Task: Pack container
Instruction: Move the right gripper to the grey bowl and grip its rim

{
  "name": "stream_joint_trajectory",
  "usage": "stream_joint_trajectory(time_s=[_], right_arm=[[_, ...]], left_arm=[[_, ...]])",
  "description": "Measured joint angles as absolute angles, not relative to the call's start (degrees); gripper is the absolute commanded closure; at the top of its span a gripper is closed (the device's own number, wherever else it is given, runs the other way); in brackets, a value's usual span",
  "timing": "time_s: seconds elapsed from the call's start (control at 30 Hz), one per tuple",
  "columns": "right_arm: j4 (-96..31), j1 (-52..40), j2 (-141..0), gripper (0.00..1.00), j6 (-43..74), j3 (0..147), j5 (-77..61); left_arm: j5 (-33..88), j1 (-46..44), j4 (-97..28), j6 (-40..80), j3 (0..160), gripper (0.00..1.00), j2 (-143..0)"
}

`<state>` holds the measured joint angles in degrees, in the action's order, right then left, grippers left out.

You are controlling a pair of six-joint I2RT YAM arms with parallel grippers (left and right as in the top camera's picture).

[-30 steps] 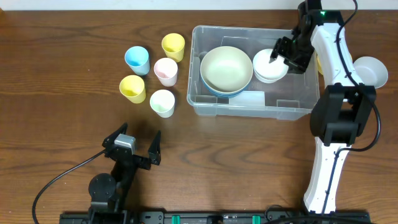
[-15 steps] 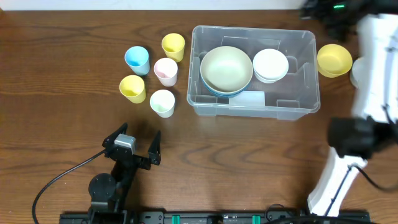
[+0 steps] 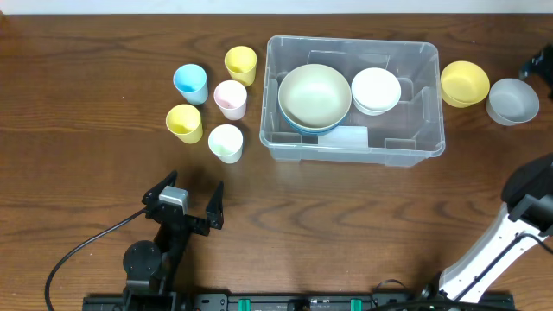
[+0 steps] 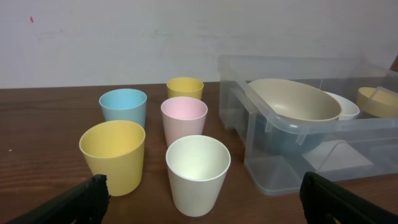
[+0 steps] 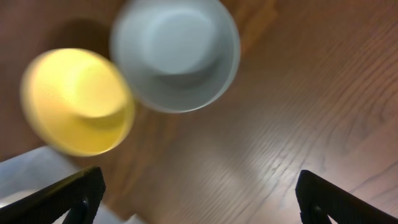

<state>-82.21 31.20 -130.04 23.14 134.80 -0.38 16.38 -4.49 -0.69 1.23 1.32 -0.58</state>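
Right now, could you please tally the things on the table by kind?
Bin: 1
Cups: 5 (blue, pink, cream, yellow, yellow)
Bowls: 5 seen (beige, blue and white in the bin, yellow and grey outside); stacks may hide more
Total: 11

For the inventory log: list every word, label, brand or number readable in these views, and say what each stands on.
No readable text in any view.
container: clear plastic, no label shows.
yellow bowl, grey bowl: plain from overhead, blurred in the right wrist view.
blue cup, pink cup: plain, as are the other cups.
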Motion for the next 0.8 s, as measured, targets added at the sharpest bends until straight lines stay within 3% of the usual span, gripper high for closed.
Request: stream_joint_trajectory(time_s=[0.8], right_arm=[[-62.3,36.1,-134.8,0.01,21.2,117.7,0.0]], left_arm=[[16.4,-4.5,-0.7,1.2,1.3,0.02,-0.6]])
